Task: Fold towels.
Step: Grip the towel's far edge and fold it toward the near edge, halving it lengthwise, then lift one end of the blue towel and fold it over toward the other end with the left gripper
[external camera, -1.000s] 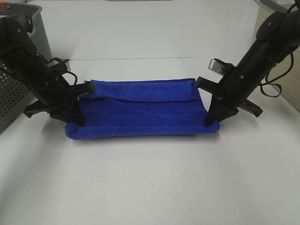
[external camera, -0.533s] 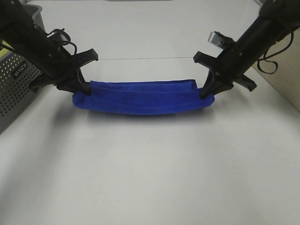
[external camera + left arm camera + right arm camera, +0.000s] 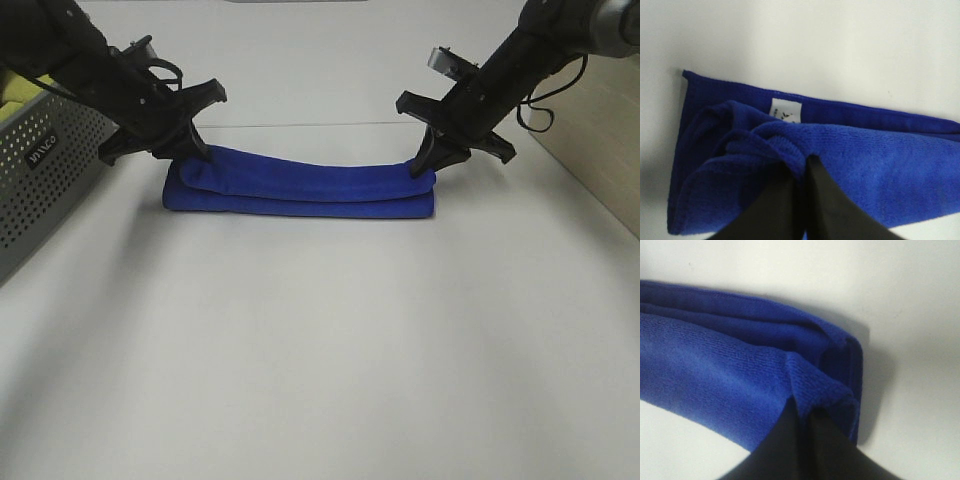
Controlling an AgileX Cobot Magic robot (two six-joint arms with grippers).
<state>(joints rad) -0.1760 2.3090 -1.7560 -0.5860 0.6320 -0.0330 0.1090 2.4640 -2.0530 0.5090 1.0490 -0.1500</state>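
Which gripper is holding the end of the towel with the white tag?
The left gripper: its wrist view shows the white tag on the towel; the end at the right gripper shows none.

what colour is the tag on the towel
White tag on the blue towel, best in left wrist view.

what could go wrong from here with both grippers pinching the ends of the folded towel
The blue towel has its top layer rumpled and offset from the layer beneath, so letting go now may leave an uneven fold. Fabric is bunched in the left gripper and right gripper; it could snag and drag as they pull away.
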